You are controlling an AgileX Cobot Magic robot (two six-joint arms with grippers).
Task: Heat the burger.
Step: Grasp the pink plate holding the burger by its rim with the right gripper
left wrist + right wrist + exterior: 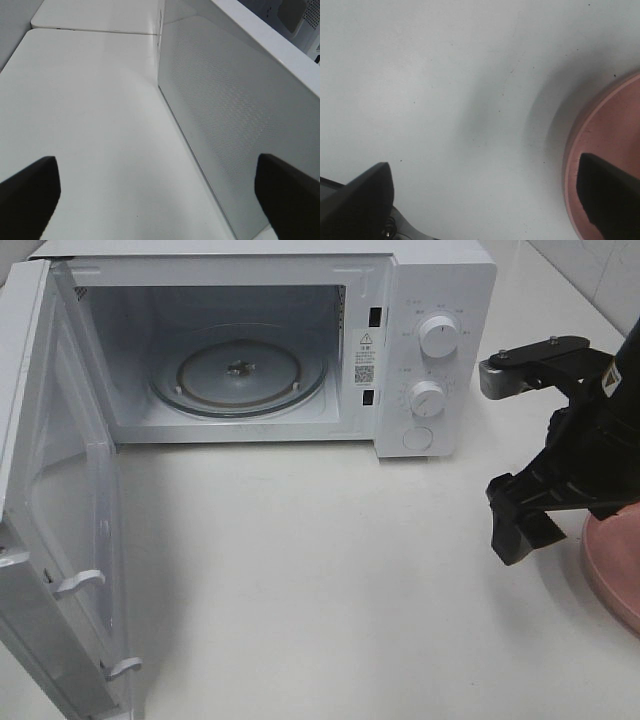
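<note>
The burger is out of view in every frame. At the right edge of the table lies a round pink plate [618,570], and the part of the plate [605,140] seen in the right wrist view is bare. My right gripper [485,200] hangs open over the plate's near rim with nothing between its fingers [520,525]. My left gripper [160,200] is open and empty beside the microwave's open door [235,125]. The left arm itself does not show in the exterior view.
The white microwave [430,300] stands at the back with its door [60,510] swung wide to the left. Its glass turntable [238,370] holds nothing. Two knobs [438,337] sit on the right panel. White tabletop [320,580] stretches in front.
</note>
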